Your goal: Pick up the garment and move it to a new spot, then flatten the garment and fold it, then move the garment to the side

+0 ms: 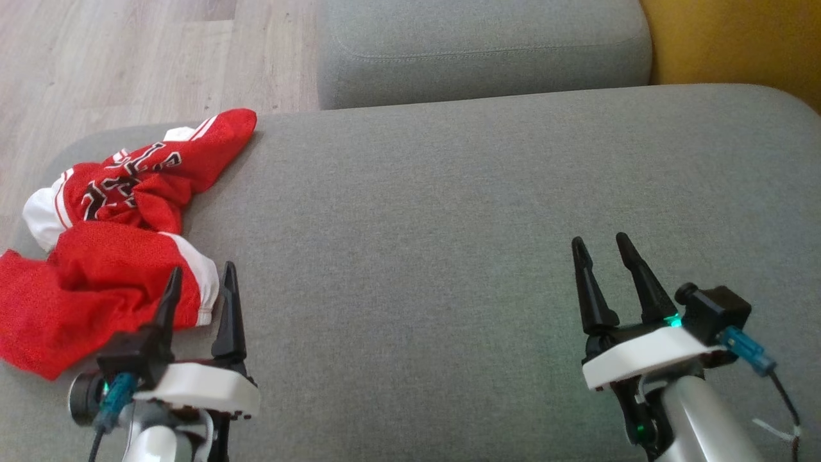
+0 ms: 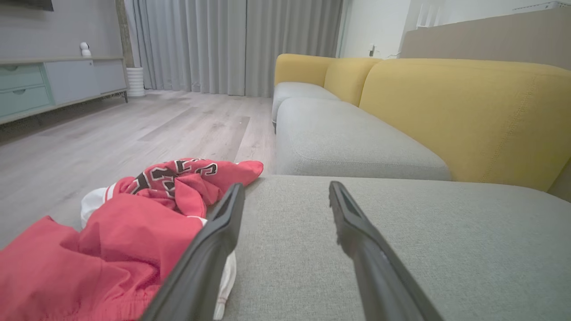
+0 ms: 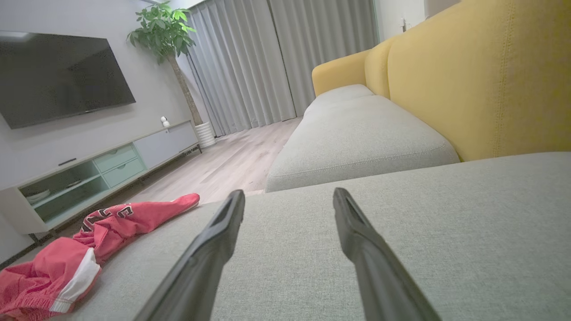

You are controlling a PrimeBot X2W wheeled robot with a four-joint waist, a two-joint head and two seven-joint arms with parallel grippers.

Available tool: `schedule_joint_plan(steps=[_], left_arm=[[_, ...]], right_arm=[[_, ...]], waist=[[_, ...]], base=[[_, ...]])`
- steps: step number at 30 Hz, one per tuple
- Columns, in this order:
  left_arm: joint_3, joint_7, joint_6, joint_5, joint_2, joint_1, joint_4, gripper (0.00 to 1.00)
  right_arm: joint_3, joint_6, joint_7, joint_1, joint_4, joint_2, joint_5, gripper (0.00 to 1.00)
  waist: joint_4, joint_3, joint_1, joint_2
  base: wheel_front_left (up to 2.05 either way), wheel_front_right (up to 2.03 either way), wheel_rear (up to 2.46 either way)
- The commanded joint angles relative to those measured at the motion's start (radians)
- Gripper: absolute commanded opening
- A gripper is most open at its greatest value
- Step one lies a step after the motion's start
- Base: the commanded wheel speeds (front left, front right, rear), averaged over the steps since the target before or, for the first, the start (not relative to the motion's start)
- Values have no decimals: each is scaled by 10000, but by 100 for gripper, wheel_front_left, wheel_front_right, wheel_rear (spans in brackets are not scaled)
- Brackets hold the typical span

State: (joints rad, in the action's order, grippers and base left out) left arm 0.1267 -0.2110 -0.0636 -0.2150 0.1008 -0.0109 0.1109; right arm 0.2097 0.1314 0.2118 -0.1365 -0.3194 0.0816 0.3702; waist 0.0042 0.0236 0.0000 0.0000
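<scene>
Garment, red with white trim, lies crumpled at the left edge of the grey seat, and its near-left part seems to overhang toward the floor. Left gripper is spread wide and empty, just beside the cloth's right edge, with one finger over the white hem. Right gripper is likewise spread and empty, well apart to the right over bare seat. Likely trouble: the heap is bunched, so a pinch at the hem may catch a single layer (or several at once) and the rest would trail or twist when lifted. A nudge leftward could tip the overhanging part off onto the floor. Fingers driven too low may snag the seat fabric along with the cloth. The right arm has a long reach across, so a one-handed lift looks probable, and that leaves the garment hanging unevenly for the flattening to come.
</scene>
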Motion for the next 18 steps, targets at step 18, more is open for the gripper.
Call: schedule_joint_plan(steps=[18], left_arm=[[-317, -508, -79, 1763, 121, 437, -525, 100]], right_arm=[[145, -7, 500, -739, 154, -148, -1568, 100]], waist=[[-65, 35, 0, 0]], base=[[0, 0, 0]])
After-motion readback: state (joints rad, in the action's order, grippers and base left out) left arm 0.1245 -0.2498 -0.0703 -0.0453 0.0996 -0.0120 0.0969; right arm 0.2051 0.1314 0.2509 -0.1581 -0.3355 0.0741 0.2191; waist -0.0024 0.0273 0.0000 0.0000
